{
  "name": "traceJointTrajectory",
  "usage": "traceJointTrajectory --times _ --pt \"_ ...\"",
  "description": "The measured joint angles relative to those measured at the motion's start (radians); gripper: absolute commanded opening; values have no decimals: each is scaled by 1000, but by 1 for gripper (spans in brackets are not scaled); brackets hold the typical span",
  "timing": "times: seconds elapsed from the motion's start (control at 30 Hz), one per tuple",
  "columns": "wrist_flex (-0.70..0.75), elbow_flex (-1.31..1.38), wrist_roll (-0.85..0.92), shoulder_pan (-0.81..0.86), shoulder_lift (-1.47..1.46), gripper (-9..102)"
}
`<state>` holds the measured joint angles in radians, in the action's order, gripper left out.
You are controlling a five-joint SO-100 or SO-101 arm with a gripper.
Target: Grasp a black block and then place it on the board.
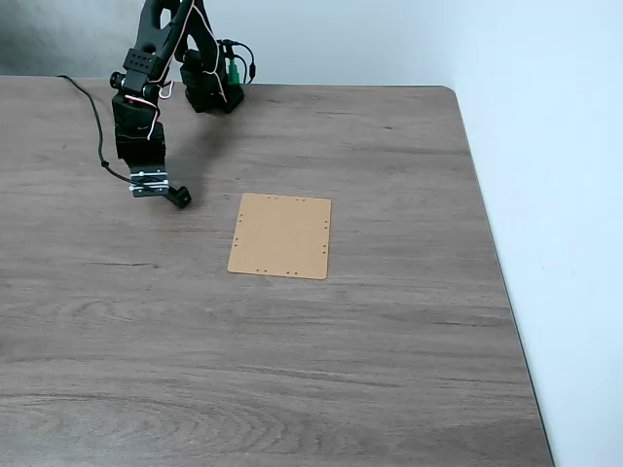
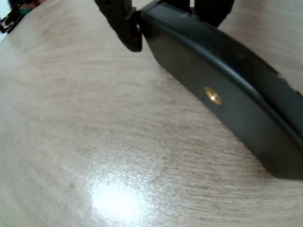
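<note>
Fixed view shows the grey wood-grain surface [image 1: 292,370], with the board [image 1: 280,236] lying flat near its middle; take the board as your landmark. The arm [image 1: 146,88] stands well to the left of the board and behind it, bent down so that the tool [image 1: 173,195] sits at the surface, left of the board's upper left corner and apart from it.

In the wrist view a long black bar with a brass insert fills the upper right, low over the surface. That bar is the black block, not a finger of the tool. A small dark piece at the tool tip in the fixed view may be the block. How far the tool is open, and whether it holds anything, cannot be told.

Risks, as a judgement:
- If the grip is partial, the slim block may pivot or drop on lift.
- A low carry may catch the board's near edge and shift it.
- A release near that edge may leave the block overhanging.
</note>
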<state>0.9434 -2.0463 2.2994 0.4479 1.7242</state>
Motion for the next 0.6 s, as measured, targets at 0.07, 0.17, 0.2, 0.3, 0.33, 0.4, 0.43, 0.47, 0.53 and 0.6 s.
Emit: traceJointTrajectory --times 0.07,0.17,0.2,0.3,0.33,0.4,0.43,0.47,0.53,0.6 --pt "54 29 -61 -31 15 0" --pt "126 84 -170 -92 51 0" --pt "144 106 -209 -115 63 0" --pt "172 172 -334 -193 78 0" --pt "172 186 -379 -219 83 0" --pt "158 207 -477 -275 86 0" --pt "144 210 -526 -305 87 0" --pt "130 212 -583 -342 87 0" --pt "109 224 -689 -402 87 0" --pt "81 245 -807 -453 87 0"
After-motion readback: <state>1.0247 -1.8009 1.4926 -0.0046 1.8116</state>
